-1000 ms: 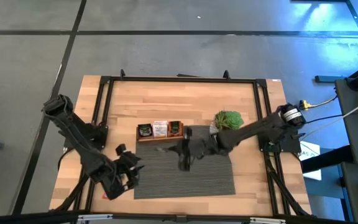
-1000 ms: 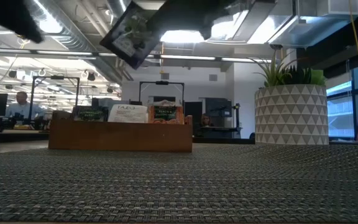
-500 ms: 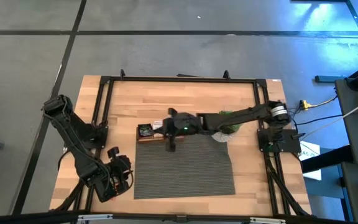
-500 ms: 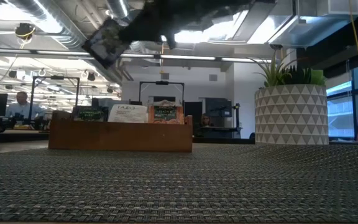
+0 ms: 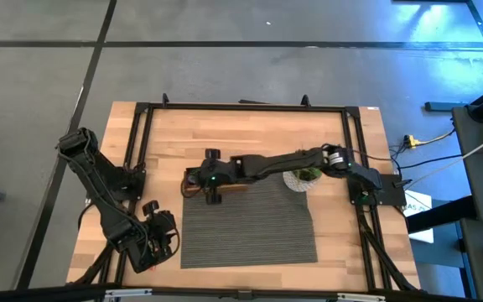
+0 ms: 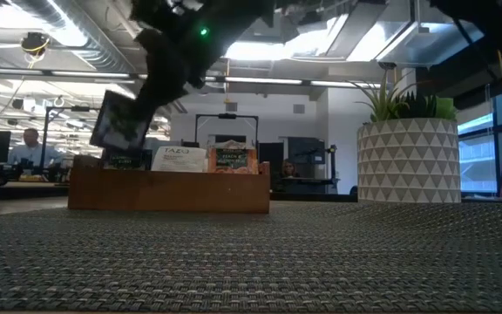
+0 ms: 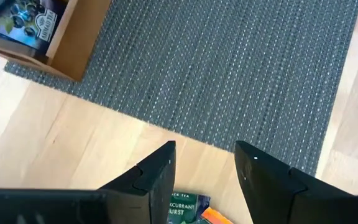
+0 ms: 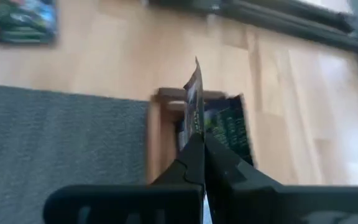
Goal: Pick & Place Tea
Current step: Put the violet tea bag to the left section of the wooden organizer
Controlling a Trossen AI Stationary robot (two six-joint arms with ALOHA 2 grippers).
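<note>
My right gripper (image 5: pixel 198 179) reaches across to the left end of the wooden tray (image 6: pixel 168 192) and is shut on a dark tea sachet (image 6: pixel 116 122). That sachet shows edge-on in the right wrist view (image 8: pixel 194 99), above the tray's left compartment. Dark green (image 6: pixel 125 160), white (image 6: pixel 179 159) and orange (image 6: pixel 232 159) sachets stand on edge in the tray. My left gripper (image 5: pixel 153 239) waits open at the table's near-left corner, above loose sachets (image 7: pixel 185 208) lying flat on the wood. My right gripper pinches the dark sachet by one edge (image 8: pixel 196 134) between its two fingers (image 8: pixel 191 162), slanting down from the table's right. The sachet is lifted clear and juts out past the fingertips, tilted, just above the dark green sachets in the tray's left compartment.
A grey woven mat (image 5: pixel 250 226) lies in front of the tray. A small potted plant (image 5: pixel 304 178) stands under the right arm, right of the tray. More sachets (image 8: pixel 17 22) lie on the wood by the left arm. A black frame (image 5: pixel 241 106) borders the table.
My right gripper has carried the dark sachet from above the mat's middle toward the table's left and far side, along the tray to its left end, and has come lower. My left gripper has drawn back a little toward the near-left corner.
</note>
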